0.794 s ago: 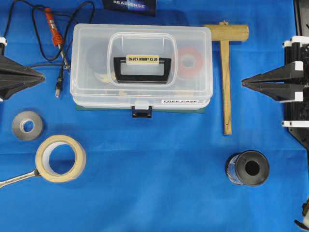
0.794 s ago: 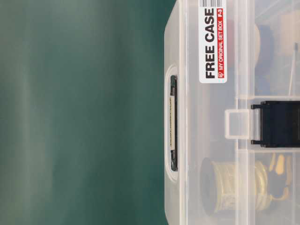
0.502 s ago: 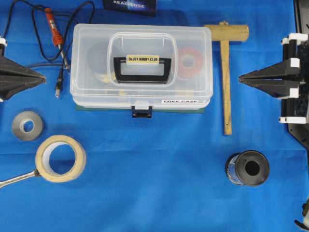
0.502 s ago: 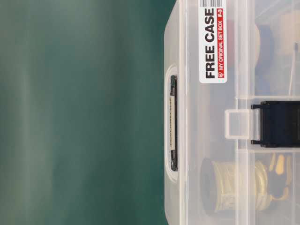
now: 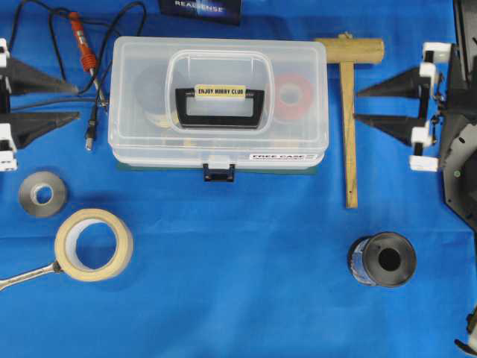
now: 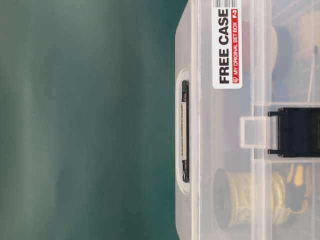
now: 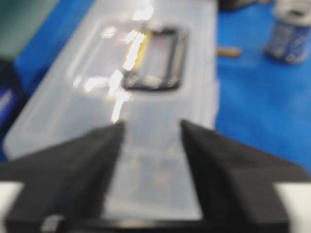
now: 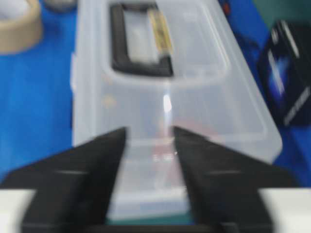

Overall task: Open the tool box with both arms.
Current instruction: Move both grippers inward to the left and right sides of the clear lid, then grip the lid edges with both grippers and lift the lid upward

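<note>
While the closed tool box (image 5: 218,104) sits between them, left gripper (image 5: 74,103) and right gripper (image 5: 359,105) stand wide, empty.

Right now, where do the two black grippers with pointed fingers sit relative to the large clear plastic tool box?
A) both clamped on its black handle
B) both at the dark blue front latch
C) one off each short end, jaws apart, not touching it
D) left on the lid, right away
C: the left gripper and right gripper flank the tool box, open, with blue cloth between.
</note>
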{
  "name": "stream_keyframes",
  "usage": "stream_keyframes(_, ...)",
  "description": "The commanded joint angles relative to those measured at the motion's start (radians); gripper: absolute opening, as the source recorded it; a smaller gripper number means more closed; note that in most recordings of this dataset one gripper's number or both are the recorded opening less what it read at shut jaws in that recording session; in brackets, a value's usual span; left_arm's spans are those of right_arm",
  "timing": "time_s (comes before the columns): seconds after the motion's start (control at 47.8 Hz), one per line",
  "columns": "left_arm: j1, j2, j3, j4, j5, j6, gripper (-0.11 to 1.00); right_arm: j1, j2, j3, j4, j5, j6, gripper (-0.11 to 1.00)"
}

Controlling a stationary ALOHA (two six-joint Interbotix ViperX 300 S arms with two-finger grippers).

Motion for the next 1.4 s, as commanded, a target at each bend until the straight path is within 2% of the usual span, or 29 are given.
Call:
stream_keyframes(0.0,0.023,0.015,0.008,-0.002,0.008,0.008,0.62,-0.031,0.037,-0.014,0.002,0.025,0.002,0.64)
stream_keyframes(0.063,0.043,0.023,0.021,-0.002,0.018,0.009,0.79,-0.052,0.069,-0.014,0.002,0.049,0.002,0.80)
stream_keyframes(0.125,0.064,0.041,0.029,-0.002,0.032,0.009,0.86,-0.066,0.095,-0.014,0.000,0.066,0.002,0.86)
stream_keyframes(0.209,0.097,0.080,0.035,-0.002,0.046,0.009,0.82,-0.083,0.132,-0.015,-0.002,0.081,0.002,0.83)
stream_keyframes(0.397,0.123,0.172,0.031,-0.002,0.035,0.011,0.88,-0.091,0.225,-0.031,0.000,0.084,0.002,0.84)
stream_keyframes(0.669,0.123,0.265,0.017,-0.002,-0.087,0.011,0.88,-0.091,0.334,-0.071,-0.002,0.048,0.002,0.84)
stream_keyframes(1.171,0.123,0.428,-0.054,-0.002,-0.152,0.009,0.88,-0.091,0.350,-0.087,-0.002,0.003,0.002,0.84)
stream_keyframes(1.38,0.123,0.430,-0.060,-0.002,-0.149,0.008,0.88,-0.091,0.350,-0.095,-0.002,-0.011,0.000,0.84)
